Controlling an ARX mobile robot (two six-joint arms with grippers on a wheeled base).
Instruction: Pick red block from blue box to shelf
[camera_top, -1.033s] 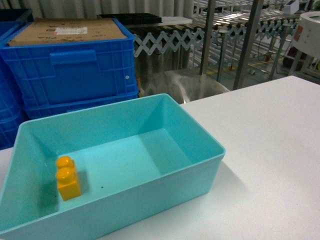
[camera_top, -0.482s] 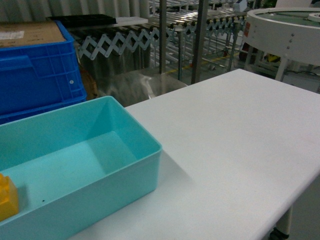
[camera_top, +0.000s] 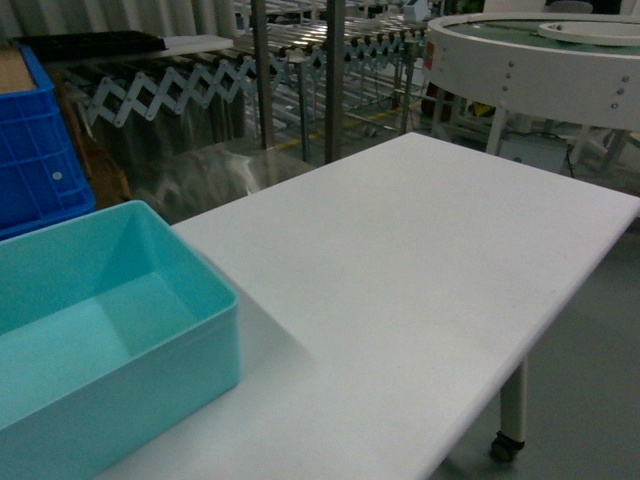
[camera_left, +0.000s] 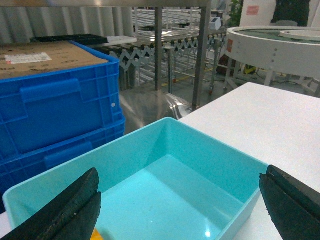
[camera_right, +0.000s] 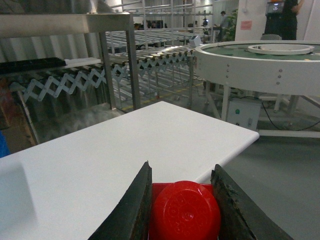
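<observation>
I see my right gripper (camera_right: 181, 200) squeezing the red block (camera_right: 184, 212) above the white table (camera_right: 125, 145). My left gripper (camera_left: 180, 210) is wide open over the blue box (camera_left: 165, 190).

Glossy plastic red block (camera_right: 184, 212); smooth plastic blue box (camera_left: 239, 159); shiny steel shelf (camera_right: 105, 60).

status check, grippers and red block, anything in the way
Right gripper shut on red block, above the white table. Left gripper open over blue box. Shelf beyond the table; nothing seen blocking.
</observation>
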